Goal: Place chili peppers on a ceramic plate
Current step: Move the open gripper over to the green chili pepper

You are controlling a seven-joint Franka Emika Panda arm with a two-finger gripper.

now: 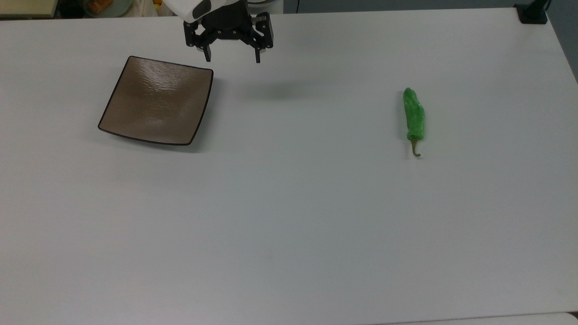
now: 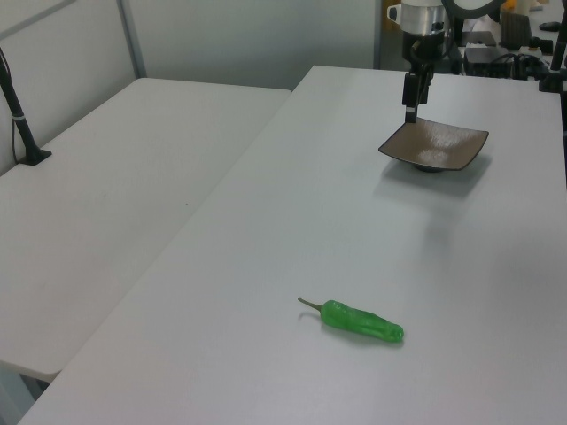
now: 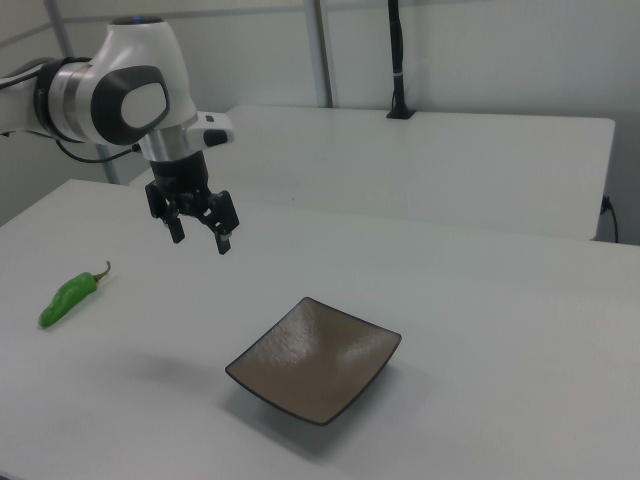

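A bright green chili pepper (image 1: 414,118) lies on the white table at the top view's right, stem toward the near edge; I also see the pepper (image 2: 361,320) low in the left view and the pepper (image 3: 66,297) at the right view's left. The square brown ceramic plate (image 1: 157,100) sits bare at the top view's left, the plate (image 2: 436,144) far back in the left view, the plate (image 3: 316,357) in the right view's middle. My gripper (image 1: 232,58) hangs open above the table beside the plate's far corner, holding nothing; the gripper (image 3: 199,238) is well above the surface.
The white table (image 1: 289,216) spreads wide between plate and pepper. A second white table (image 2: 115,204) stands beside it at the left view's left. A black post base (image 1: 533,13) sits at the top view's far right corner. Clutter (image 1: 97,5) lies beyond the far edge.
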